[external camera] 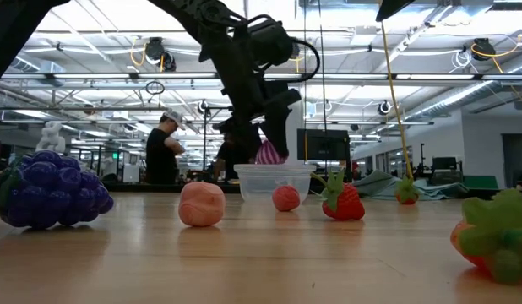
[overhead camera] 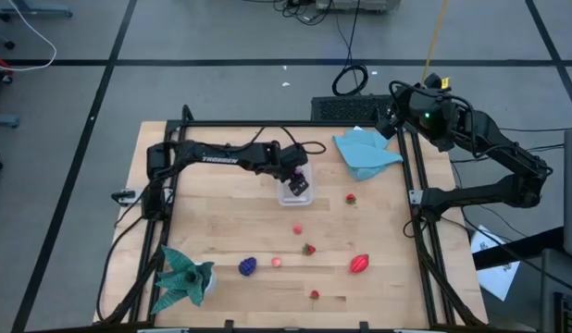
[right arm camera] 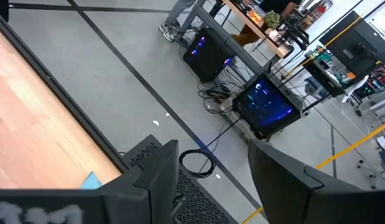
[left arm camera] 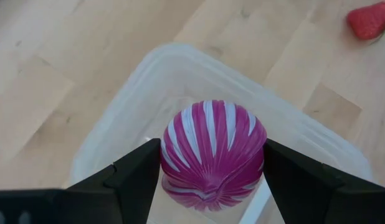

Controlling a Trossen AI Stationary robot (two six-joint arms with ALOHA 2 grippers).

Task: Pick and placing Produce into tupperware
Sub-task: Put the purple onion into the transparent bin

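Though gripped, fruit (left arm camera: 212, 155) half hidden

We are in a big robot lab. We see a pale wooden worktop (overhead camera: 221, 231) on a grey floor, glowing blue computers (right arm camera: 265, 106), hanging lights and cables, and a person (external camera: 164, 150) at far desks.

table (overhead camera: 221, 231): light wood | on it: tupperware (overhead camera: 295, 194), scattered produce (overhead camera: 360, 265), teal-green plant (overhead camera: 182, 277), light blue cloth (overhead camera: 365, 153)
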